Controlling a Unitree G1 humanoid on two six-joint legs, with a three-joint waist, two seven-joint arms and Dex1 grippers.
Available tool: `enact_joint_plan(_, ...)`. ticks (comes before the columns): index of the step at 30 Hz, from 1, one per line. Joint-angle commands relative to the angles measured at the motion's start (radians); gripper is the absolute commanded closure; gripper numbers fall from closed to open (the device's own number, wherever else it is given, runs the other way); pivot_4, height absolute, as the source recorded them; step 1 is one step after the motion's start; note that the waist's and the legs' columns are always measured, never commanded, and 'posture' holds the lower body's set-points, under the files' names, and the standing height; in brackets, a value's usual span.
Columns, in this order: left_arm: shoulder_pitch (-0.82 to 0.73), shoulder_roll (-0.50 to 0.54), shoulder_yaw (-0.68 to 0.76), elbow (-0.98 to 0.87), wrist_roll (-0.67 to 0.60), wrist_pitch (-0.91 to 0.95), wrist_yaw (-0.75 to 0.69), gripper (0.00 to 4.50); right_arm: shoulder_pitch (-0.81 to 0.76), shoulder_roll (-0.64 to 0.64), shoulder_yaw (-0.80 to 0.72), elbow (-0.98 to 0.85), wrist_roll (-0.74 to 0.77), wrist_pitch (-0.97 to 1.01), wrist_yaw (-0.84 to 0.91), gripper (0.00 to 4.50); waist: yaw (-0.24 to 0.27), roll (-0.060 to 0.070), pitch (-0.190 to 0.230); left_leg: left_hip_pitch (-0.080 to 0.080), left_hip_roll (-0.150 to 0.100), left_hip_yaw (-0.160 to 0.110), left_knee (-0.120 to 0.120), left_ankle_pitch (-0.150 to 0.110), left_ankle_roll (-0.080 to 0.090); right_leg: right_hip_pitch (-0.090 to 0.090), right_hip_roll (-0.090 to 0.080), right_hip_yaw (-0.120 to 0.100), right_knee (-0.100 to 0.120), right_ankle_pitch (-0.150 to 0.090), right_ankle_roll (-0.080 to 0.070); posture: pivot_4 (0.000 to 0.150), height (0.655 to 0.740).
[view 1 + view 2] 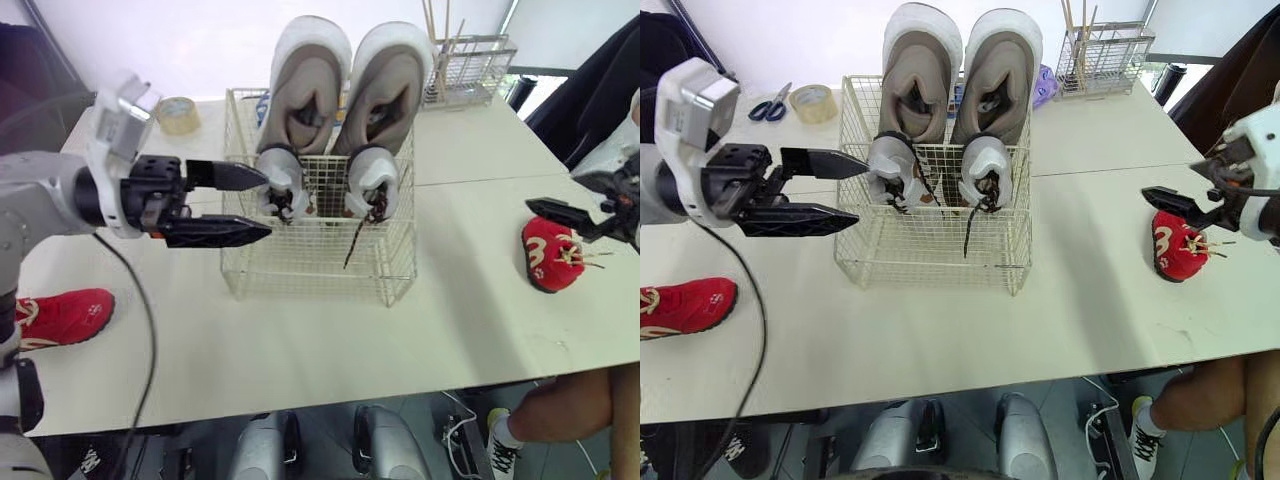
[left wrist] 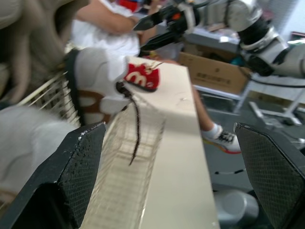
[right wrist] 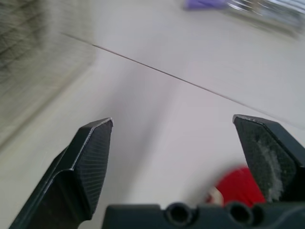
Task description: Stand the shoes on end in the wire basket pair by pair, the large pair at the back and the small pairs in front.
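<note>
A: Nearest thing?
B: L pincer (image 1: 267,205). Fingers spread wide, nothing btwn them. It hangs just beside the basket (image 1: 320,272), on its left side, tips pointing in at the wire.
A: Touching a shoe?
B: Can't tell. The upper tip is close to the nearer shoe of the small pair (image 1: 280,178), but contact isn't clear.
A: What's in the basket?
B: Two pairs, all on end. Big pair (image 1: 310,85), grey-brown w/ white soles, stands at the back and sticks up well above the rim. The small pair, grey and white, stands in front, side by side. One dark lace (image 1: 355,243) dangles down the front wall.
A: R pincer (image 3: 172,121)?
B: Also spread, empty. It hovers over the R red shoe (image 1: 548,254), which lies on the tabletop (image 1: 300,350) well right of the basket. Not touching it.
A: Other red one?
B: L red shoe (image 1: 62,315) lies at the tabletop's left edge, near the front, apart from both pincers.
A: Anything else?
B: Tape roll (image 1: 178,114) and scissors (image 1: 768,105) at back left. A rack (image 1: 470,66) w/ sticks at back right. A person's leg (image 1: 560,408) shows below the front right corner.
</note>
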Motion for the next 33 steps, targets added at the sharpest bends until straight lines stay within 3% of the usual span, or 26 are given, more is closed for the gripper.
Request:
enact_joint_plan(1, -0.033, -0.015, -0.011, 0.006, 0.004, 0.005, -0.035, 0.05, 0.03, 0.115, -0.122, -0.1, -0.026, 0.127, -0.162, 0.15, 0.0, 0.0, 0.0, 0.0, 0.0, 0.0, -0.001, 0.001, -0.001, 0.0, 0.0, 0.0, 0.0, 0.0, 0.0, 0.15, 0.74)
enact_joint_plan(6, -0.035, -0.045, -0.026, 0.006, 0.011, 0.009, -0.05, 0.05, 0.106, 0.303, -0.238, -0.187, -0.046, 0.153, -0.287, 0.15, 0.001, 0.0, 0.0, 0.002, 0.0, -0.001, -0.001, 0.002, -0.003, 0.001, 0.001, 0.0, 0.002, 0.0, 0.0, 0.15, 0.74)
enact_joint_plan(12, -0.038, -0.092, -0.028, -0.006, 0.005, 0.025, -0.026, 0.05, 0.257, 0.433, -0.291, -0.171, -0.103, 0.013, -0.337, 0.15, 0.003, -0.001, 0.0, 0.003, 0.0, -0.003, -0.002, 0.002, -0.003, 0.003, 0.002, 0.0, 0.001, -0.001, 0.001, 0.15, 0.74)
enact_joint_plan(20, -0.033, -0.121, -0.015, -0.026, 0.001, 0.04, 0.019, 0.05, 0.287, 0.476, -0.258, -0.033, -0.075, -0.158, -0.268, 0.15, -0.004, 0.0, 0.0, 0.005, 0.0, -0.003, -0.002, 0.002, -0.003, 0.004, 0.003, 0.001, 0.003, -0.001, 0.001, 0.15, 0.74)
enact_joint_plan(33, -0.019, -0.132, -0.007, -0.05, 0.02, 0.031, 0.067, 0.05, 0.184, 0.473, -0.119, 0.209, -0.116, -0.328, -0.251, 0.15, -0.006, -0.001, 0.0, 0.005, 0.0, -0.003, -0.001, 0.002, -0.003, 0.005, 0.003, 0.001, 0.003, -0.001, 0.001, 0.15, 0.74)
